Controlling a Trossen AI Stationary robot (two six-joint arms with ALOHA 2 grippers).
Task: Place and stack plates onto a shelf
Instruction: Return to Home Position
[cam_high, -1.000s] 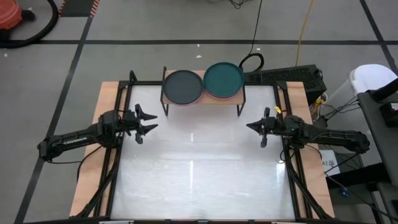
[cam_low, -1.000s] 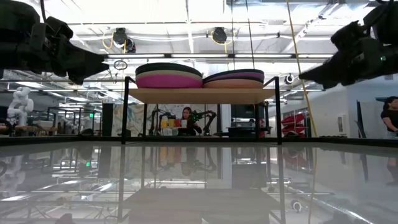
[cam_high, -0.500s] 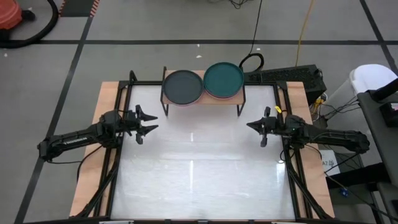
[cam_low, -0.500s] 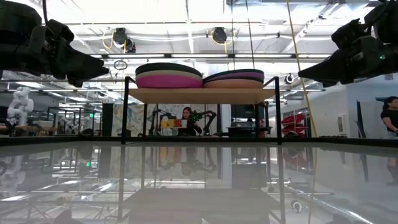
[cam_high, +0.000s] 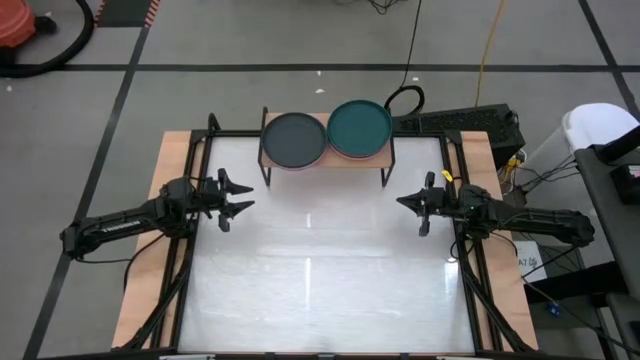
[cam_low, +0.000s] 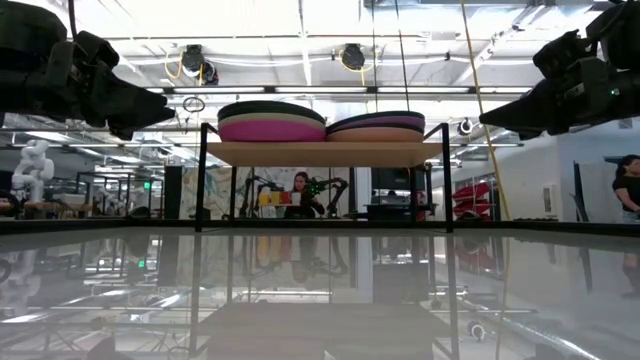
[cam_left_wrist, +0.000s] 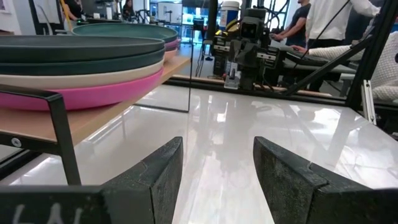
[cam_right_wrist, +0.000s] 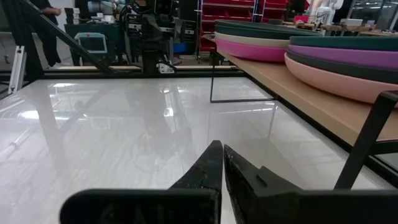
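Observation:
Two stacks of plates rest on the light-wood shelf (cam_high: 380, 159) at the table's far edge. The left stack (cam_high: 293, 140) is dark grey on top, with beige and magenta below (cam_low: 271, 122). The right stack (cam_high: 359, 127) is teal on top, with purple and pale pink below (cam_low: 386, 126). My left gripper (cam_high: 243, 195) hangs open above the table's left side, holding nothing; its fingers show wide apart in the left wrist view (cam_left_wrist: 217, 171). My right gripper (cam_high: 403, 203) hangs shut above the table's right side (cam_right_wrist: 221, 163), holding nothing.
The white tabletop (cam_high: 320, 270) spreads between both arms and in front of the shelf. Black frame rails (cam_high: 185, 170) run along the table's edges. Cables and a black box (cam_high: 470, 122) lie behind the right far corner. People stand in the room beyond (cam_low: 628, 185).

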